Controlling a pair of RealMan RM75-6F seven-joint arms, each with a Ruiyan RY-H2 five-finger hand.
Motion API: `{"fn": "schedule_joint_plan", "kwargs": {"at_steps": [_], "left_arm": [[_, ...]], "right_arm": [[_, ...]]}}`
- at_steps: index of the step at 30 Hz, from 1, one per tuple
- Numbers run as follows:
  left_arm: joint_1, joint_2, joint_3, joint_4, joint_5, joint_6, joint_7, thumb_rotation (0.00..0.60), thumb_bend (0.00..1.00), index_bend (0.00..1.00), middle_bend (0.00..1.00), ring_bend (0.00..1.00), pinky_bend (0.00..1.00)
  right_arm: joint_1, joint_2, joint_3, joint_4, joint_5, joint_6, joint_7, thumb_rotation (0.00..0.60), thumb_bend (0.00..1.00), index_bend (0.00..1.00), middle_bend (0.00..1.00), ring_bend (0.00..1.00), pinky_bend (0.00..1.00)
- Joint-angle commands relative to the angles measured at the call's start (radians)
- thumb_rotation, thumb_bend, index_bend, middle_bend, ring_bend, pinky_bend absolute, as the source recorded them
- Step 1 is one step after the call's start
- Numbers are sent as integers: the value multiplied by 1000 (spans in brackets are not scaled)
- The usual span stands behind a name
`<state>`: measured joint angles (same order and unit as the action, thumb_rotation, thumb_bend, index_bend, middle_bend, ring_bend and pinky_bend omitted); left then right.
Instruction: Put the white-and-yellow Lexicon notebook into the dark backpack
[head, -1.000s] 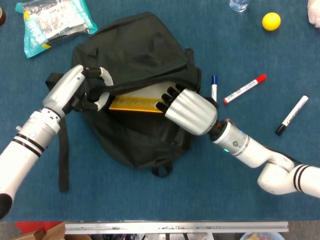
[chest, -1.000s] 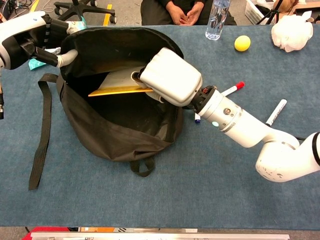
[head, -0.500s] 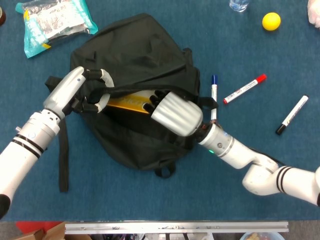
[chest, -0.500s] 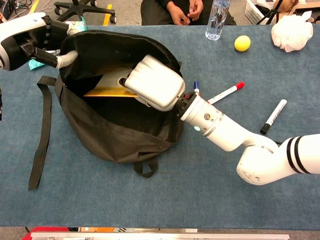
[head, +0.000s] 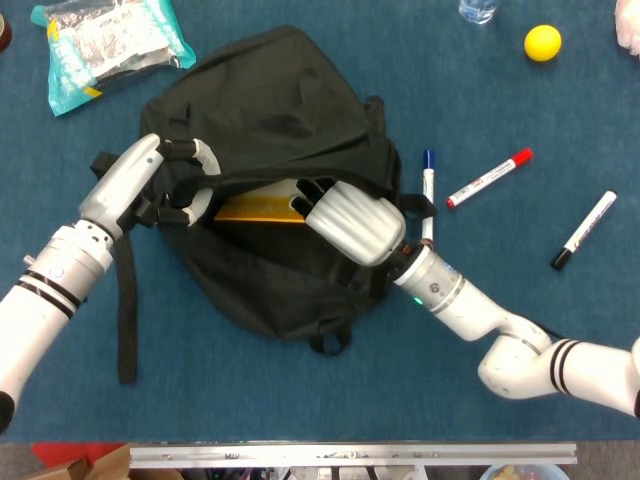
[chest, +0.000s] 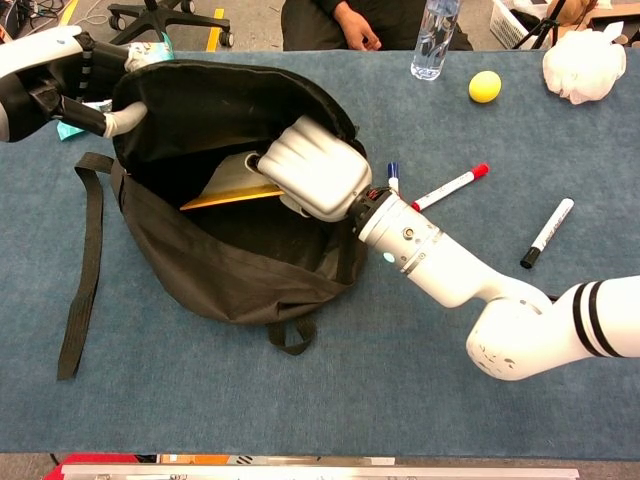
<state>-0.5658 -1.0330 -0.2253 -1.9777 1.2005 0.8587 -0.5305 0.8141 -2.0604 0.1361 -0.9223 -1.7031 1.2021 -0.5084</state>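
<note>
Our right robot hand (chest: 312, 168) inside the dark backpack (chest: 240, 270), gripping the Lexicon notebook (chest: 235, 188) at its three o'clock, left robot hand (head: 165, 180) clutching the backpack rim.

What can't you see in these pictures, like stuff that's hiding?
- Notebook: both views show only a yellow edge and a white corner; the backpack and right hand cover the rest.
- Right hand's fingertips: partly hidden inside the bag.
- Left hand: chest view cuts it at the edge.
- Water bottle: top cropped in both views.
</note>
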Motion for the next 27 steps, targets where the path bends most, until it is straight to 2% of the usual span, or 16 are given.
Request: {"fn": "schedule_joint_plan", "kwargs": {"at_steps": [1,3,5,12,16,21,27], "left_arm": [[2,4,0,2,2,1,-3,600,490,792,491,358,275],[3,7,1,3,2,0,-5,600,490,790,491,358,275],[4,9,1,5,1,-1,-7,600,490,789,491,358,275],[4,16,-1,15,-4,-9,-17,600,490,788,488,358,275],[3,19,0,17,-6,-14,-19,600,489,787,487,357,275],[3,20,2,22,-8,-18,-21,600,489,786,486,357,275],[3,21,5,25,-8,-25,-19,600,488,782,486,358,275]], "right_arm": [[-19,33,14,-93,58,-55,-76,600,170,99,286,219,404],[-28,49,16,-140,83,-75,-103,600,157,32,232,172,369],[-33,65,15,-178,96,-87,-125,600,135,6,202,144,332],[-57,139,-8,-328,133,-120,-143,600,18,0,196,135,313],[-74,191,-11,-430,174,-144,-149,600,0,0,199,136,313],[-94,260,-16,-544,248,-187,-173,600,0,26,211,136,312],[-113,344,-32,-666,310,-220,-154,600,0,117,271,141,343]]}}
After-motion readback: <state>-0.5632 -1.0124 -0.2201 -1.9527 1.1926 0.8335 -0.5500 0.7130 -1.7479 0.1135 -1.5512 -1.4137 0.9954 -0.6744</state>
